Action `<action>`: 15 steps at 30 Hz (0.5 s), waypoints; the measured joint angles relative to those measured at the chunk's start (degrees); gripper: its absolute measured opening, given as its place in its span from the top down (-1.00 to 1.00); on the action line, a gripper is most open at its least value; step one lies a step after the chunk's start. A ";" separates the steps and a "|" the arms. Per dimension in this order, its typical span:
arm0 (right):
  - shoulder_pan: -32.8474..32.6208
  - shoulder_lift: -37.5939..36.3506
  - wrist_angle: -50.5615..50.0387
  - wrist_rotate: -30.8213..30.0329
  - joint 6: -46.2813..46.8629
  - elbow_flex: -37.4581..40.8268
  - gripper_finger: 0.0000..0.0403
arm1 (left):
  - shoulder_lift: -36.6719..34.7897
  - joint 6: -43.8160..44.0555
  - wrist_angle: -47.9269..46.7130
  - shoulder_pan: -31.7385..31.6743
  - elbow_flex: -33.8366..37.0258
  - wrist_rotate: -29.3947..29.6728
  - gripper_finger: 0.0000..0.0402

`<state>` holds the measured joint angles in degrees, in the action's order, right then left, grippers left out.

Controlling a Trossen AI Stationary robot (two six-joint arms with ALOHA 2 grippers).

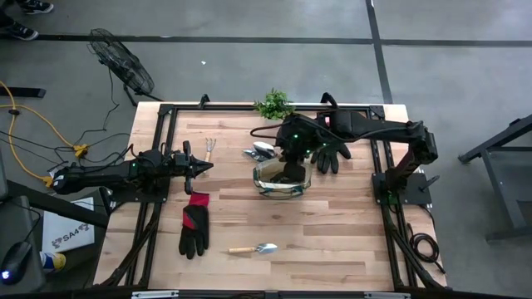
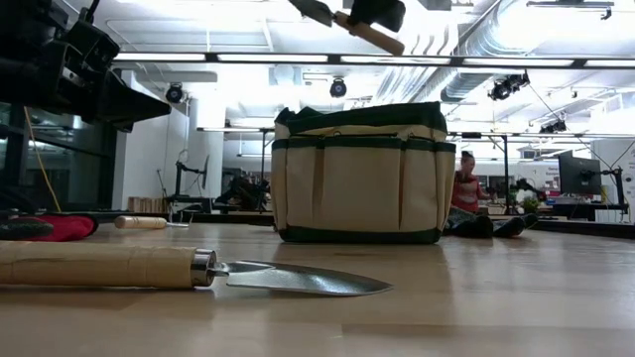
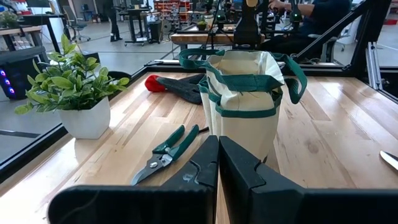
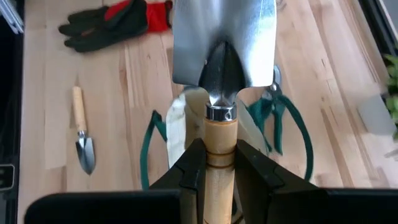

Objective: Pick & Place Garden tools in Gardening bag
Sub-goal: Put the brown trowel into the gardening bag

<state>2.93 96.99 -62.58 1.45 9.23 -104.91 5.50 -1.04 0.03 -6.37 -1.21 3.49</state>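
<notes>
The olive-khaki gardening bag [image 1: 283,176] stands upright on its base at the table's middle. Above it, my right gripper [image 4: 221,163] is shut on a wooden-handled trowel [image 4: 222,68], which also shows at the top of the low view [image 2: 369,32]. On the table lie another trowel [image 1: 253,248], a black glove with a red cuff [image 1: 194,228], a second glove [image 1: 330,154], a hand rake [image 1: 210,148] and the green-handled shears [image 3: 165,151]. My left gripper [image 3: 217,167] is shut on nothing and waits level at the table's left. My right gripper pinches the trowel's wooden handle [image 4: 221,134] between its two fingers, just behind the metal collar. The handle lies across the fingers, and the blade [image 4: 224,37] sticks out to one side of them. The fingers slant down from the table's right. The trowel hangs clear above the bag.
A small potted plant [image 1: 273,104] stands at the far edge, beyond the shears. Black frame rails [image 1: 158,149] border the table's left and right sides. Bare wood lies near the front right [image 1: 349,241].
</notes>
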 joint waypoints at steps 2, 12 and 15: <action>-0.35 0.01 -0.73 -0.07 0.11 -0.13 0.75 | -0.02 0.00 0.00 0.00 0.00 0.02 0.95; -0.67 0.03 -3.83 -0.02 1.05 -0.16 0.75 | 0.00 0.00 0.00 0.01 0.00 0.01 0.95; -0.69 0.03 -3.94 0.16 1.05 -0.16 0.75 | -0.02 0.00 0.00 0.00 0.00 0.02 0.95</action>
<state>2.24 97.01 -66.52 1.61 10.28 -105.08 5.48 -1.04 0.03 -6.37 -1.21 3.51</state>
